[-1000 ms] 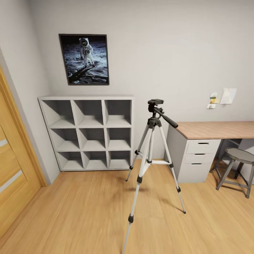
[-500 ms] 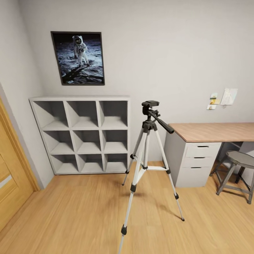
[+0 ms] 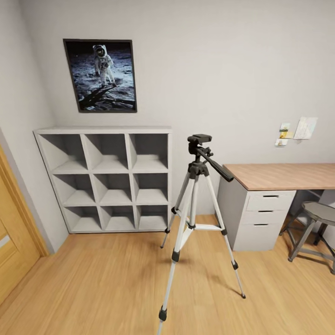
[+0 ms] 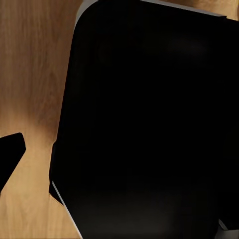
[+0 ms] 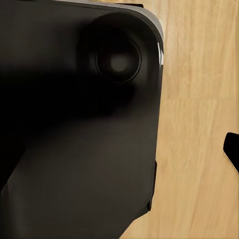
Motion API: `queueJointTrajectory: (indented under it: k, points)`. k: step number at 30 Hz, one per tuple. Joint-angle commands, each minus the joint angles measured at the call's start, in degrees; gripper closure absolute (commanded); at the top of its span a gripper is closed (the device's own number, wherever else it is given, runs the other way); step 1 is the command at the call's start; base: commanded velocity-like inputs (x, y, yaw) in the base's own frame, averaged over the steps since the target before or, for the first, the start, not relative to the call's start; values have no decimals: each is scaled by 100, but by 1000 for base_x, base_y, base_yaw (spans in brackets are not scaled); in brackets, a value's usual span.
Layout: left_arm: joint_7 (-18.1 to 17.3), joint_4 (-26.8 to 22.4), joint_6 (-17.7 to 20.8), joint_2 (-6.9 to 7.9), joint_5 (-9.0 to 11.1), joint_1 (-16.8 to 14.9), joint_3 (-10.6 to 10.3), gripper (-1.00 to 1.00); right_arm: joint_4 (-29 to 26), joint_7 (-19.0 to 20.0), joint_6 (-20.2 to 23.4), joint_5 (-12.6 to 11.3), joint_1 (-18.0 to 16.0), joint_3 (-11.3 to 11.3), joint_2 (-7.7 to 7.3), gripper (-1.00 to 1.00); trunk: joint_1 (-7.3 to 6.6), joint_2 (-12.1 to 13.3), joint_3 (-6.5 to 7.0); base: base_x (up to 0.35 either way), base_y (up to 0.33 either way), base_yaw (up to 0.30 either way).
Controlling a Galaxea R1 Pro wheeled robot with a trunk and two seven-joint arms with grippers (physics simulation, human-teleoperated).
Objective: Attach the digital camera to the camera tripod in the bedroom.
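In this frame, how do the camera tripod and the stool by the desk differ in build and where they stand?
The camera tripod is tall, with slim silver legs, black joints and a dark head with a pan handle; the stool is short, grey, with thicker legs and a round seat. The tripod stands free on the open wood floor; the stool sits at the desk, partly under its top. Both rest on splayed legs.

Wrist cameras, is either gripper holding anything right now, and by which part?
Neither is: both wrist views show a dark robot body over wood floor, with fingertips wide apart at the side edges and no held thing. The tripod stands untouched.
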Motion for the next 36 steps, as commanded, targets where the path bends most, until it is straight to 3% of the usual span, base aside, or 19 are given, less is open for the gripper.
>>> queueJointTrajectory:
  k: [1,26,36]
  points:
    - [5,-5,-3,-1,34,1,6,-100,0,3,-19,9,0,6,-1,-100,3,-2,-4,293,0,0]
    - [5,-5,-3,-9,27,1,6,-100,0,-6,-27,9,0,5,-1,-100,3,-2,-4,303,0,0]
    - [5,-5,-3,-9,30,1,6,-100,1,-6,-27,9,0,5,-1,-100,3,-2,-4,82,0,0]
